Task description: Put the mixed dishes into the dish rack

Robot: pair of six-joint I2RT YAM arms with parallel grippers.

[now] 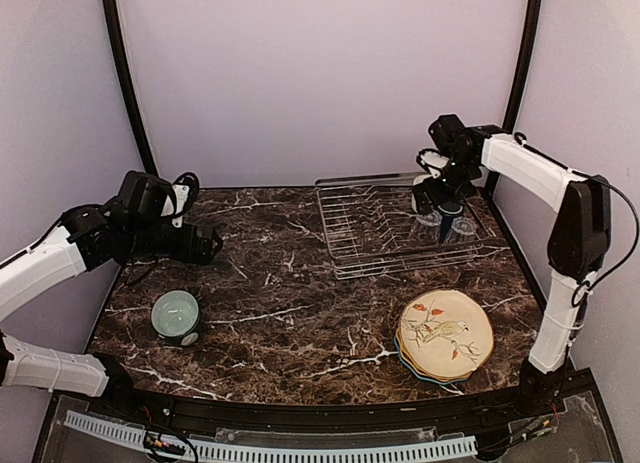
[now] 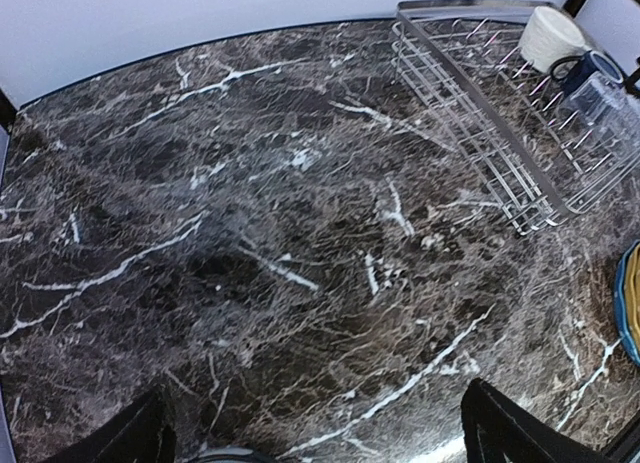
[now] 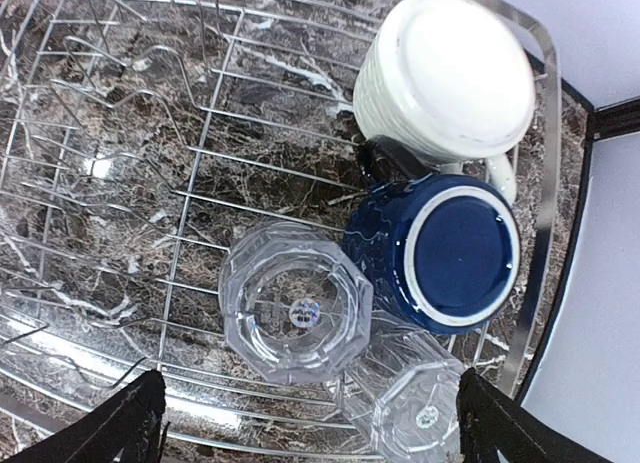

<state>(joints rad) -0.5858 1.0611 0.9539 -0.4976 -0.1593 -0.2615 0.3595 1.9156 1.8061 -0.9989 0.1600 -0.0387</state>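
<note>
The dish rack (image 1: 385,233) stands at the back right of the marble table. At its right end, upside down, sit a cream mug (image 3: 445,78), a navy mug (image 3: 445,248) and two clear glass tumblers (image 3: 295,303) (image 3: 420,408). My right gripper (image 3: 310,433) hangs open above the tumblers, with nothing between its fingers (image 3: 120,423). At the front left stands the mint-green bowl (image 1: 176,314). The scalloped plates (image 1: 444,335) are stacked at the front right, the cream bird plate on top. My left gripper (image 1: 212,248) is open above bare table, behind the bowl.
The left wrist view looks across the marble to the rack (image 2: 500,123) with the mugs (image 2: 550,35) in it, and the plate stack's blue edge (image 2: 630,303) at the right. Black posts and pale walls close in the back and sides.
</note>
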